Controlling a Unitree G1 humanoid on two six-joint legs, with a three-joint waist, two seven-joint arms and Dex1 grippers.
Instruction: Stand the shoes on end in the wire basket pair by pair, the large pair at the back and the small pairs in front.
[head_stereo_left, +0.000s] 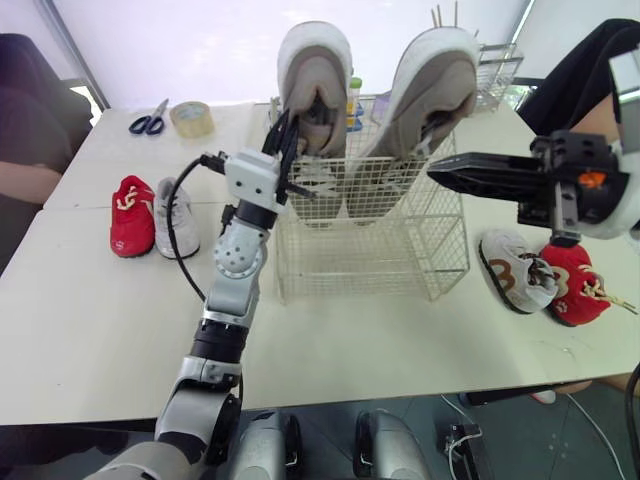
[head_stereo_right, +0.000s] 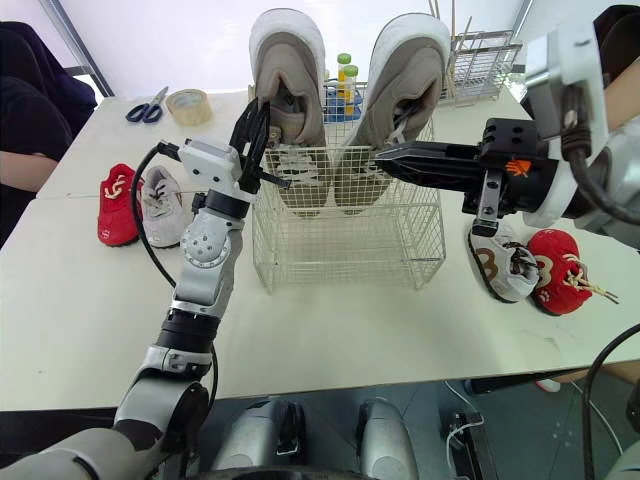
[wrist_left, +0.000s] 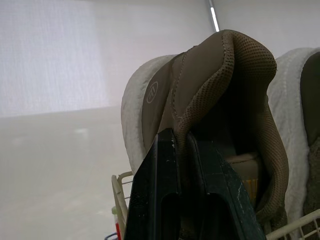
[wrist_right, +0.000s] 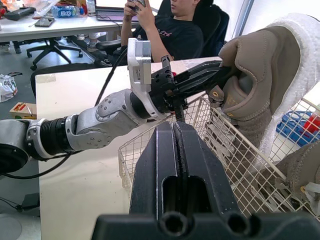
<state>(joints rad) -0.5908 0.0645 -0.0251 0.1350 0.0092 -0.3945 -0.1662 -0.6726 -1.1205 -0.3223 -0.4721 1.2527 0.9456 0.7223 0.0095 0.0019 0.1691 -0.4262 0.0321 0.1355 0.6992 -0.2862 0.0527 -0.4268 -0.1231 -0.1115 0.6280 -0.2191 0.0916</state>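
Observation:
Two large grey-brown shoes stand on end at the back of the wire basket (head_stereo_left: 360, 262), the left one (head_stereo_left: 315, 70) and the right one (head_stereo_left: 432, 85). My left gripper (head_stereo_left: 283, 128) is shut on the left shoe's collar (wrist_left: 210, 95), pinching its rim between the fingers. My right gripper (head_stereo_left: 434, 172) hovers shut and holding nothing at the basket's right side, just in front of the right large shoe. A small red shoe (head_stereo_left: 132, 215) and a small grey shoe (head_stereo_left: 176, 217) lie on the table to the left. A small grey-brown shoe (head_stereo_left: 515, 272) and a small red shoe (head_stereo_left: 578, 283) lie to the right.
Scissors (head_stereo_left: 149, 121) and a tape roll (head_stereo_left: 191, 118) lie at the back left. Small bottles (head_stereo_left: 354, 100) stand behind the basket, and a second wire rack (head_stereo_left: 497, 68) sits at the back right. A person sits at each side of the table.

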